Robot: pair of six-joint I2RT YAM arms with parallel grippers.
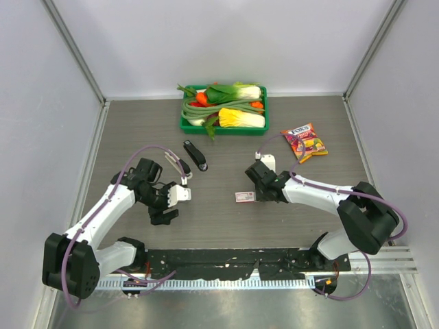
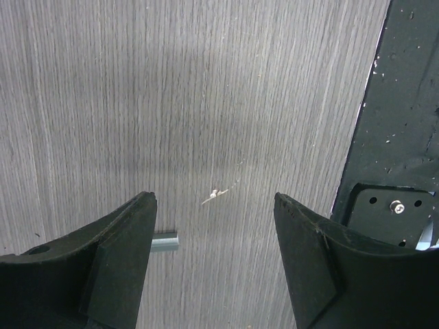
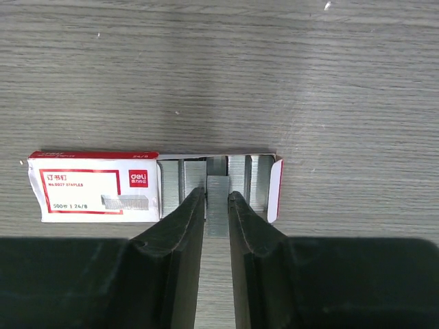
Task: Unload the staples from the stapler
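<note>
Right wrist view: the right pincer (image 3: 217, 195) is not yet closed on a strip of staples (image 3: 217, 218) at the open tray of the box (image 3: 96, 188), seemingly to lay it among the rows there. The left pincer (image 2: 214, 200) hangs apart and empty over the table (image 2: 137, 82). The stapler I cannot pick out.

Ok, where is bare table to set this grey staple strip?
Bare wood between the slim black stapler and the pink-and-white staple box, and left of the green vegetable tray. Crowded under the right gripper, not yet closed on grey staples over the box.
</note>
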